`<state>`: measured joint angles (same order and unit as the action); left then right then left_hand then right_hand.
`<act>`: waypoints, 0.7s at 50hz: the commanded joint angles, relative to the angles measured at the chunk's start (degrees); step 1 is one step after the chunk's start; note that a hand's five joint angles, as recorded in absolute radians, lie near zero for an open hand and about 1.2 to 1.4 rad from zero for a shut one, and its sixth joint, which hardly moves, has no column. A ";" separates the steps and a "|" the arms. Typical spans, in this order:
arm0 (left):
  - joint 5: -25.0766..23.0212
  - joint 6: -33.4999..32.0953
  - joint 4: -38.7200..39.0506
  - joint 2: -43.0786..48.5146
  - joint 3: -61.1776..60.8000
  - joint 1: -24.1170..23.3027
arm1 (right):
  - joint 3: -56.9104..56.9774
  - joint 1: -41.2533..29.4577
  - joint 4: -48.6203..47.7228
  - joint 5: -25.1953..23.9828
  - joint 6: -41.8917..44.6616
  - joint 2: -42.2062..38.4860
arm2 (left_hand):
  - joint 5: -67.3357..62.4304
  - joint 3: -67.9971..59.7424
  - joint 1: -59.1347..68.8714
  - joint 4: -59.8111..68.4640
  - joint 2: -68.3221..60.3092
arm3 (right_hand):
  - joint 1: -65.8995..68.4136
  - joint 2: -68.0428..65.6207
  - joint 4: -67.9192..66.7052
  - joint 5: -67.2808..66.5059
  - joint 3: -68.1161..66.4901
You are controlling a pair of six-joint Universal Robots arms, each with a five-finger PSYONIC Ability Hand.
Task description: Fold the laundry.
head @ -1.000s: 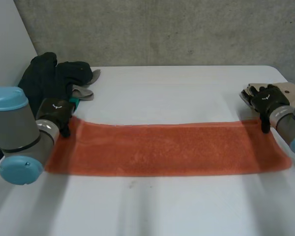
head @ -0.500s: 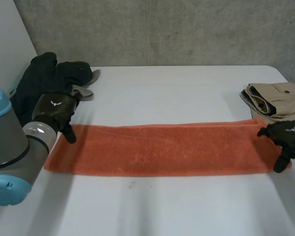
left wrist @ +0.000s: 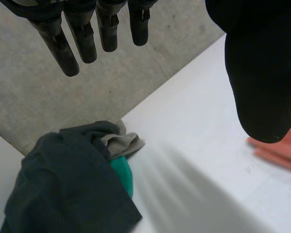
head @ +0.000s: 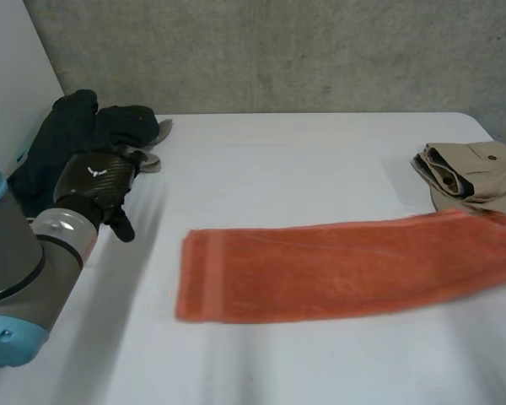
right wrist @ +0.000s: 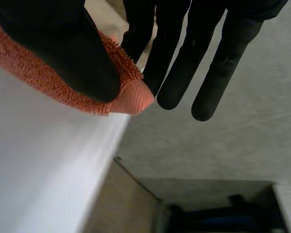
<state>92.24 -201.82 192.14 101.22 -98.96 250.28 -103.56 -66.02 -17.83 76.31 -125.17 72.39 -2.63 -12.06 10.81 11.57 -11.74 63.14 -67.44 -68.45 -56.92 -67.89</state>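
The orange towel lies as a long strip on the white desk, and its end on the robot's right runs just beside a folded beige garment. The right hand pinches a corner of the towel between its thumb and straight fingers. The left hand hangs apart from the towel, near a heap of dark clothes, its fingers straight and holding nothing.

Orange towel right end blurred (cut by edge); beige garment cropped.
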 commanded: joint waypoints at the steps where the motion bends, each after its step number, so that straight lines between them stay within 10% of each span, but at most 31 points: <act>1: 0.05 0.03 -0.09 -1.73 -0.62 0.47 | 2.05 -12.44 -0.27 -2.65 2.91 2.14 | 2.63 2.06 -0.81 -1.57 1.74 | 16.86 -12.56 -11.55 -13.08 -12.11; 11: 0.22 0.20 -0.01 -2.79 -1.76 -0.84 | -1.82 -47.78 -12.75 -11.62 1.24 4.17 | 2.63 2.06 -0.81 -1.57 1.74 | 16.86 -12.56 -11.55 -13.08 -12.11; 18: 0.22 2.74 0.08 -2.52 -0.71 -3.92 | 0.99 -64.75 -14.43 -11.89 3.96 -8.92 | 2.63 2.06 -0.81 -1.57 1.74 | 16.86 -12.56 -11.55 -13.08 -12.11; 21: 0.13 3.72 0.08 -2.00 -0.18 -4.27 | 2.22 -67.22 -13.11 -11.10 4.93 -11.13 | 2.63 2.06 -0.81 -1.57 1.74 | 11.09 -6.79 -5.78 -7.31 -6.34; 24: 0.22 4.42 0.26 -1.73 0.70 -4.88 | 2.05 -66.96 -11.71 -7.86 3.88 -10.78 | 2.63 2.06 -0.81 -1.57 1.74 | -53.14 57.44 58.45 56.92 57.89; 35: 0.40 4.69 1.13 3.71 4.21 -14.20 | -5.06 -50.99 -2.41 -1.25 -21.14 2.93 | 2.63 2.06 -0.81 -1.57 1.74 | -53.14 57.44 58.45 56.92 57.89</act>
<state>92.51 -196.97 192.74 102.55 -96.03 239.90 -103.97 -127.50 -26.79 74.67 -133.26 68.00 -2.63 -12.06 10.81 11.57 -11.74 12.83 -12.03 -11.93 -2.49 -12.01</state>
